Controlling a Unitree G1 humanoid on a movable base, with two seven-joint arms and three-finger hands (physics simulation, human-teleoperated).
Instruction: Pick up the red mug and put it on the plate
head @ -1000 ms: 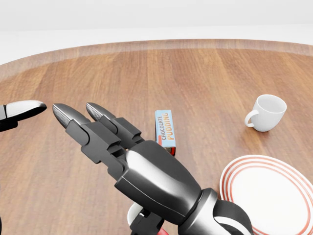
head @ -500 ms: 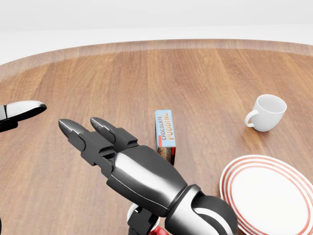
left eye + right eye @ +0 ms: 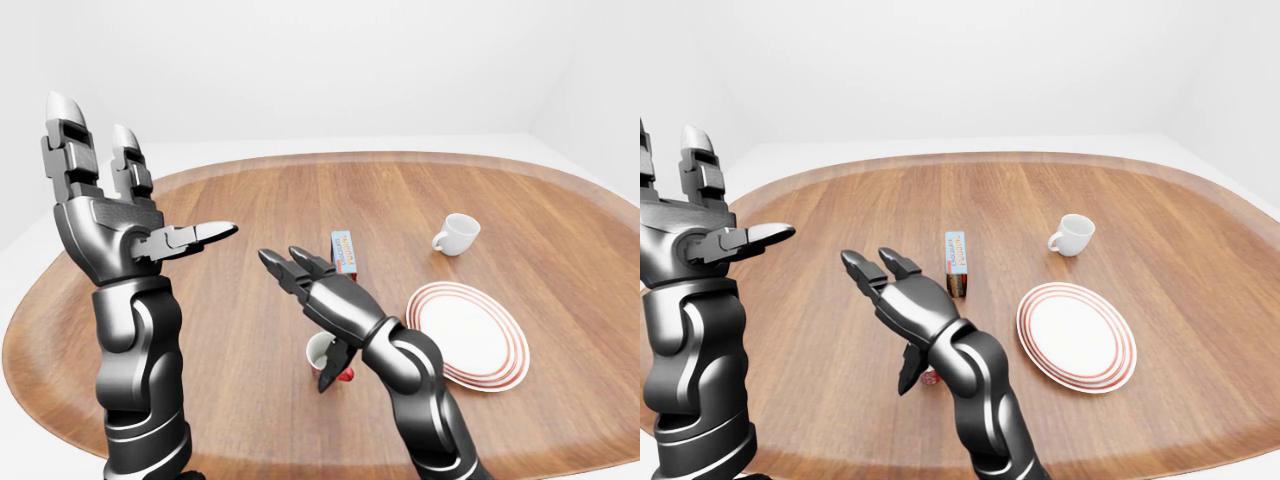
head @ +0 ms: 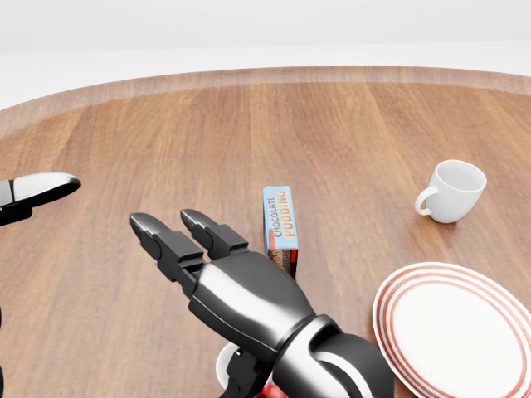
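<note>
The red mug (image 3: 322,352), white inside, stands upright on the wooden table (image 3: 250,200), left of the plate. My right hand (image 3: 300,320) hovers over it, open. Its fingers (image 3: 285,268) point up-left past the mug and its thumb (image 3: 331,368) hangs down in front of the mug, hiding part of it. In the head view only the mug's white rim (image 4: 225,366) and inside and a bit of its red body show, at the bottom edge under the hand (image 4: 195,303). The white plate with red rings (image 3: 465,335) lies empty to the right. My left hand (image 3: 145,175) is raised high at the left, open and empty.
A chocolate pudding box (image 3: 344,254) stands upright just above the red mug and my right hand. A white mug (image 3: 458,234) stands above the plate at the right. The table's rim curves round the left and bottom of the left-eye view.
In the head view my right hand has drawn back toward the bottom right, its fingertips now lower and closer to the pudding box. The left hand and the objects have not moved.
</note>
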